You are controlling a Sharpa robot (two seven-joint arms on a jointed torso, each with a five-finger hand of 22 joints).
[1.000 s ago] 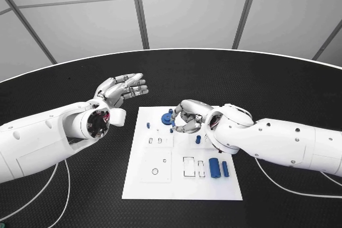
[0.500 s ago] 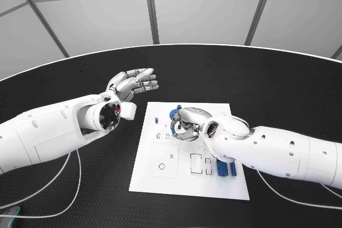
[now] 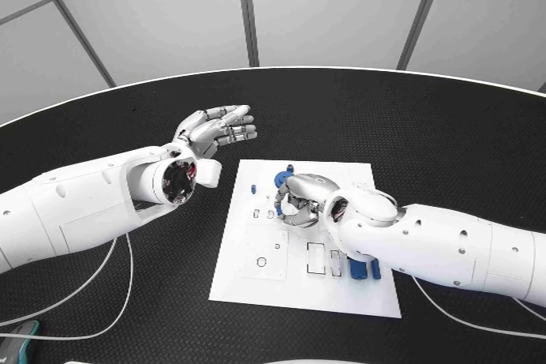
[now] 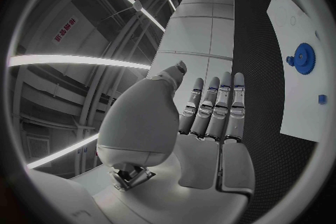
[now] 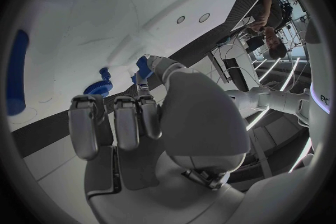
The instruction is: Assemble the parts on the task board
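white task board [image 3: 262, 281] lies mid-table on the black table [image 3: 455, 143]. blue gear [image 4: 304, 57] sits near its far edge, two blue cylinders [image 3: 366, 269] near its right edge. right hand [image 3: 301, 198] hovers over the board's far half, pinching a small blue part [image 5: 143, 66] at its fingertips. left hand [image 3: 214, 129] is raised off the board's left side, fingers straight, holding nothing.
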